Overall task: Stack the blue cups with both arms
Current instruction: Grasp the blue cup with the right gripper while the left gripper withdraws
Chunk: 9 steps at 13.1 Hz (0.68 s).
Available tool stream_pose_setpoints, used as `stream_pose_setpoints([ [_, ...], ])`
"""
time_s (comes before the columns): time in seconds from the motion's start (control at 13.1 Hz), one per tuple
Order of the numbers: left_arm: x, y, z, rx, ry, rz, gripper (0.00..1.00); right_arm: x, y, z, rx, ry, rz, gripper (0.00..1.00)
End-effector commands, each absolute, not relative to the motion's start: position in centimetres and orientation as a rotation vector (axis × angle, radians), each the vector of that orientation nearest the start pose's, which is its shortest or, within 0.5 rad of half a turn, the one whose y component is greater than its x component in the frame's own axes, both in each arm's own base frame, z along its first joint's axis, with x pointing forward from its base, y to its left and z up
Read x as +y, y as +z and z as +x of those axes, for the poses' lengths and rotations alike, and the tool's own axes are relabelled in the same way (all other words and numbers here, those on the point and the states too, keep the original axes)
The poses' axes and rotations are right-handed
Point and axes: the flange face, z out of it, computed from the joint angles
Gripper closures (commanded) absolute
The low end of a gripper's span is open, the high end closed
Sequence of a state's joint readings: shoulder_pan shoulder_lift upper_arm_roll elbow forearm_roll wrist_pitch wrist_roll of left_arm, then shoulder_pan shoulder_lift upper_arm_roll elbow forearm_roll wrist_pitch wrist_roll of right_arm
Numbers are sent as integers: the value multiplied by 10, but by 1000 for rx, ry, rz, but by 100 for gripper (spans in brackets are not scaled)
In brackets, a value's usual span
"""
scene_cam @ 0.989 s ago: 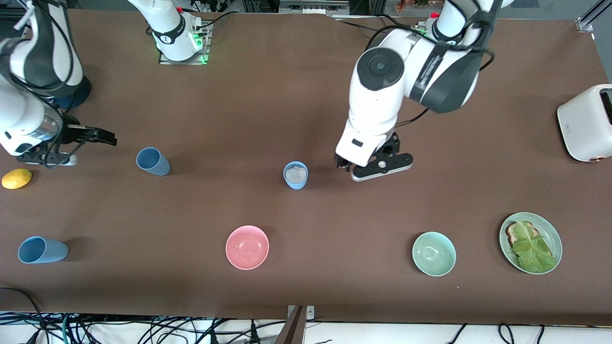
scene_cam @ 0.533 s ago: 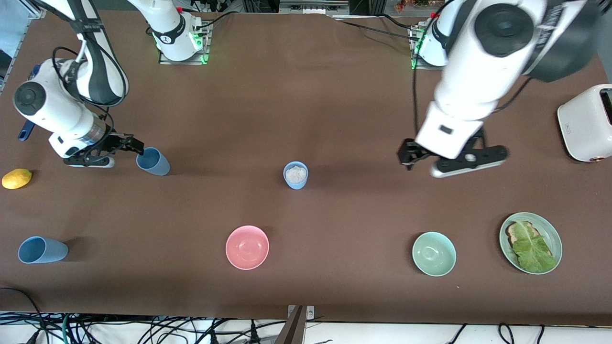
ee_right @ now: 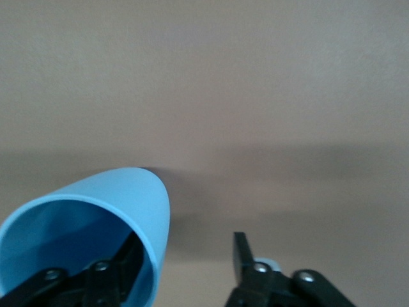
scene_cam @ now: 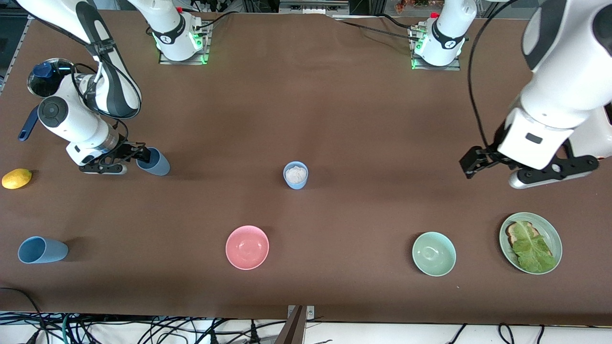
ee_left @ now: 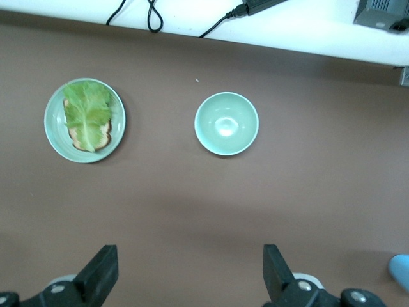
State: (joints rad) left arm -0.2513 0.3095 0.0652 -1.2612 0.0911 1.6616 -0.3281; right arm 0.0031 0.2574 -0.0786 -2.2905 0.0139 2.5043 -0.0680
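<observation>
I see the right gripper (scene_cam: 143, 155) with open jaws straddling the blue cup's (scene_cam: 154, 161) rim; its wrist view shows one finger (ee_right: 131, 256) inside. The left gripper (scene_cam: 471, 165) hangs open above the counter (scene_cam: 306, 95).

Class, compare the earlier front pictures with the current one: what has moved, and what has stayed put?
The right gripper has travelled to the blue cup at the right arm's end of the table; one finger is now inside its rim, jaws open. The left gripper has swung away from the filled cup toward the toaster's end, open. All cups, bowls and the plate stayed put.
</observation>
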Motion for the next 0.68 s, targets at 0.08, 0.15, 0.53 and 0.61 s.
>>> stream_pose_setpoints([
  [0.08,-48,591,649,78,-125,-3025,0,-32,241,531,-6,31,-3149,100],
  [0.15,-28,587,649,136,-100,-3021,0,-32,244,532,-7,22,-3149,100],
  [0.53,10,585,622,187,-39,-3050,0,-26,294,561,-15,33,-3142,100],
  [0.61,10,580,616,188,-13,-3047,0,-14,314,572,-35,85,-3131,100],
])
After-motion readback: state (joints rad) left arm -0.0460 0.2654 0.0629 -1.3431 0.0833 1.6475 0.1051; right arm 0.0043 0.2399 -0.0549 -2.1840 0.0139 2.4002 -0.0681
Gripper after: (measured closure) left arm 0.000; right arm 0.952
